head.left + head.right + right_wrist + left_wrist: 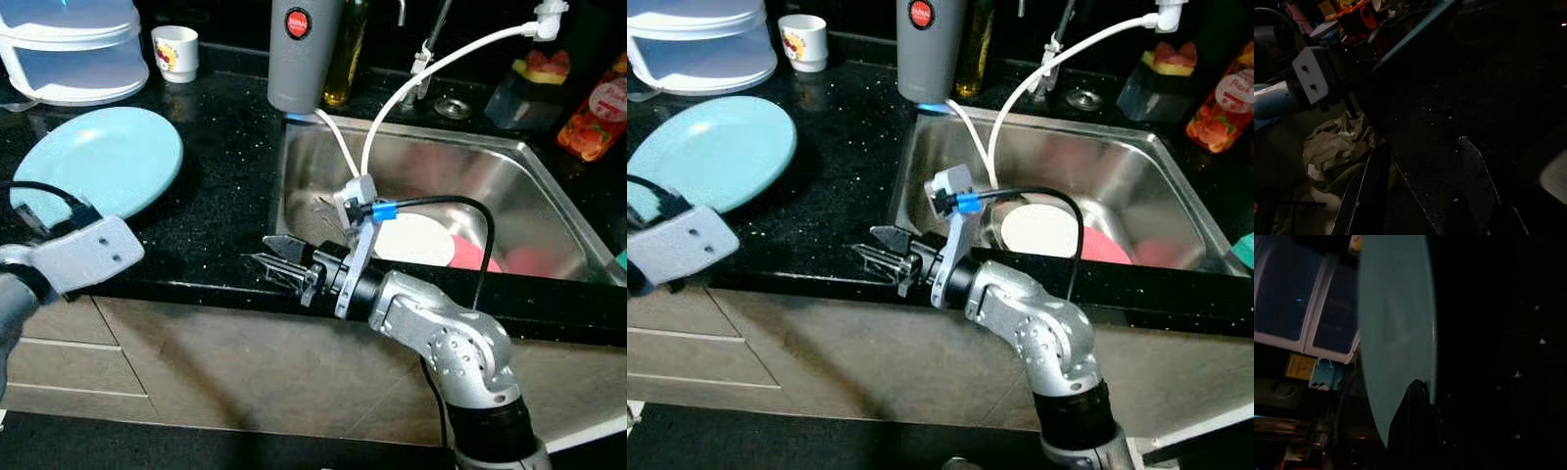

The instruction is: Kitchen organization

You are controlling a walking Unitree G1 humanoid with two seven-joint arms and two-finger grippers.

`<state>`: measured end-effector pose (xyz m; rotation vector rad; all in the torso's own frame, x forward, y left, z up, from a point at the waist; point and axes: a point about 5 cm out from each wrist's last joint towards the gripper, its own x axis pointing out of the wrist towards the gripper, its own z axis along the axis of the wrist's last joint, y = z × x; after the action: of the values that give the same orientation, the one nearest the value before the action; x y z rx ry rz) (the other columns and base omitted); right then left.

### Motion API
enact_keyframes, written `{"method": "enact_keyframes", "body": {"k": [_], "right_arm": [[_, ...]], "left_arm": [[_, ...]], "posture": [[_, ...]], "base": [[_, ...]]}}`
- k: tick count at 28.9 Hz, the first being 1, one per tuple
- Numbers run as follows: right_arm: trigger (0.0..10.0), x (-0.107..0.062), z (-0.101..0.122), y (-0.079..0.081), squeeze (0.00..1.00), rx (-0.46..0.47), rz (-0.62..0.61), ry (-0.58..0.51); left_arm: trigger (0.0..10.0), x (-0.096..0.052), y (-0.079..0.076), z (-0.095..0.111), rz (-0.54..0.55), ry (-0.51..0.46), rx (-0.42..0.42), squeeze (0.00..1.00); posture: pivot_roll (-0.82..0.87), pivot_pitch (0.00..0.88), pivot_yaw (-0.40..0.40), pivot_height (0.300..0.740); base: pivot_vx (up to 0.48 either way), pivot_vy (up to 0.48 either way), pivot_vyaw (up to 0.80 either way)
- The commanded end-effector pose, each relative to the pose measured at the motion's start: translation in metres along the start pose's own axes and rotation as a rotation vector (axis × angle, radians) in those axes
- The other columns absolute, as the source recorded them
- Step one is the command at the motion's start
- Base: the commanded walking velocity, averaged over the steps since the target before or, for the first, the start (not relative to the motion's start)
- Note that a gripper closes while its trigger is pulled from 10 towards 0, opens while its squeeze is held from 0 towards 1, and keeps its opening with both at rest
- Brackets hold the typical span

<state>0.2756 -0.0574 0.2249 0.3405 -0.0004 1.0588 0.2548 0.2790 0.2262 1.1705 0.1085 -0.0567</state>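
Observation:
A light blue plate (103,157) lies on the black counter (220,186) at the left. My left gripper (37,217) is at the plate's near rim, and in the left wrist view the plate (1396,328) stands close in front of it. My right gripper (279,262) hovers open over the counter's front edge, left of the sink (304,176), with nothing between its fingers (1374,181). Inside the sink lie a white plate (411,240) and a pink plate (477,257).
At the back stand a stack of white containers (73,49), a white cup (176,51), a grey flask (299,54) and an oil bottle (348,49). A white hose (441,59) arcs over the sink. A red bottle (593,122) stands at the far right.

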Motion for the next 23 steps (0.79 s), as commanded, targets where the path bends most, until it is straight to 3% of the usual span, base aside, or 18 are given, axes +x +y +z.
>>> {"method": "enact_keyframes", "body": {"k": [1,5,9,11,13,15,16,18,23], "right_arm": [[10.0,-0.001,-0.001,-0.004,0.0,0.022,-0.018,0.0],[10.0,-0.001,0.002,-0.008,0.0,0.04,-0.035,-0.031],[10.0,-0.004,0.011,-0.017,0.0,0.116,-0.101,-0.149],[10.0,-0.005,0.013,-0.019,0.0,0.126,-0.117,-0.166],[10.0,-0.009,0.016,-0.028,0.0,0.173,-0.177,-0.22],[10.0,-0.011,0.017,-0.032,0.0,0.187,-0.206,-0.24],[10.0,-0.011,0.017,-0.032,0.0,0.187,-0.206,-0.24],[10.0,-0.011,0.017,-0.034,0.0,0.192,-0.223,-0.256],[10.0,-0.015,0.021,-0.042,0.0,0.227,-0.285,-0.313]], "left_arm": [[0.0,-0.001,-0.016,-0.011,-0.068,0.057,-0.033,0.0],[0.0,0.0,-0.012,-0.009,-0.032,0.048,-0.101,0.0],[0.0,0.008,-0.003,0.008,0.043,-0.049,-0.275,0.0],[0.0,0.009,-0.001,0.011,0.057,-0.067,-0.304,0.0],[0.0,0.012,0.009,0.023,0.111,-0.14,-0.429,0.0],[0.0,0.016,0.024,0.042,0.182,-0.261,-0.613,0.0],[0.0,0.016,0.024,0.042,0.182,-0.261,-0.613,0.0],[0.0,0.02,0.037,0.053,0.228,-0.336,-0.691,0.0],[0.0,0.028,0.053,0.062,0.274,-0.383,-0.678,0.0]], "posture": [[0.12,0.07,-0.131,0.74],[0.12,0.061,-0.131,0.74],[0.11,0.061,-0.116,0.74],[0.11,0.061,-0.116,0.74],[0.12,0.045,-0.112,0.74],[0.12,0.035,-0.102,0.74],[0.12,0.035,-0.102,0.74],[0.11,0.029,-0.098,0.74],[0.12,0.025,-0.096,0.74]], "base": [[0.0,0.0,0.0],[0.0,0.0,0.0],[0.0,0.0,0.0],[0.0,0.0,0.0],[0.0,0.0,-0.8],[0.0,0.0,-0.8],[0.0,0.0,-0.8],[0.0,0.0,-0.8],[0.0,0.0,-0.8]]}}
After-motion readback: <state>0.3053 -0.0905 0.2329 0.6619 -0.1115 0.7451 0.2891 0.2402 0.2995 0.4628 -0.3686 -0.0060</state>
